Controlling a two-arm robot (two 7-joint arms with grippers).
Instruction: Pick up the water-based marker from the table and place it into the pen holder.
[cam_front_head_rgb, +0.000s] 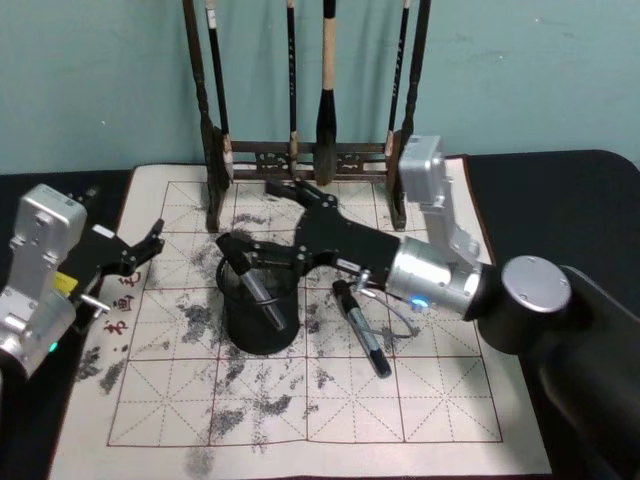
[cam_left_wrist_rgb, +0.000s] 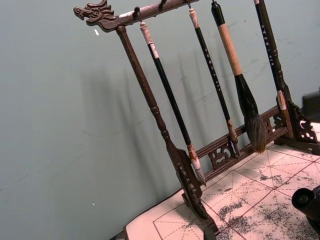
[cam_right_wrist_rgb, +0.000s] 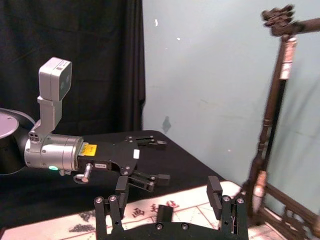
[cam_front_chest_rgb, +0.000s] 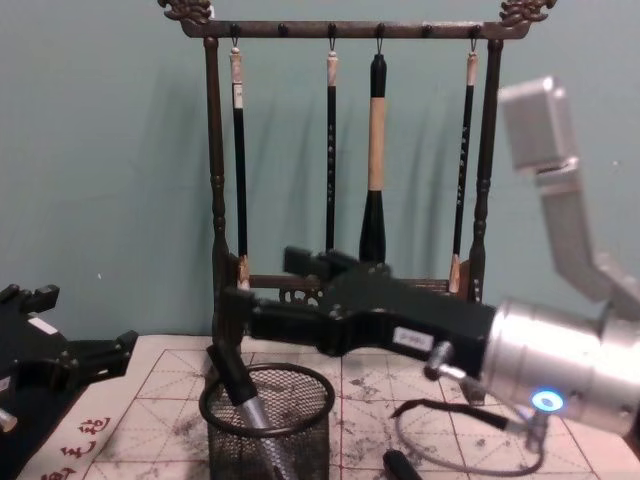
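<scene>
The black-and-silver water-based marker (cam_front_head_rgb: 262, 297) (cam_front_chest_rgb: 250, 405) stands tilted inside the short round black wire-mesh pen holder (cam_front_head_rgb: 255, 338) (cam_front_chest_rgb: 305, 440), cap end leaning over the rim. The rest of the mouth is open. My right hand (cam_front_head_rgb: 247, 213) (cam_right_wrist_rgb: 166, 192) hovers just above that rim, spread wide and holding nothing.

A second black marker (cam_front_head_rgb: 363, 338) lies on the cream red-gridded mat (cam_front_head_rgb: 330, 400) near the holder, under my right wrist: two markers in all. The holder sits well in from the mat's edges.

At the mat's far edge stands one dark wooden brush rack (cam_front_chest_rgb: 212, 150) with four hanging brushes (cam_front_chest_rgb: 376, 130).

My left hand (cam_front_head_rgb: 152, 243) (cam_right_wrist_rgb: 162, 160) rests at the mat's left edge over the dark desk (cam_front_head_rgb: 560, 190), parted and empty.
</scene>
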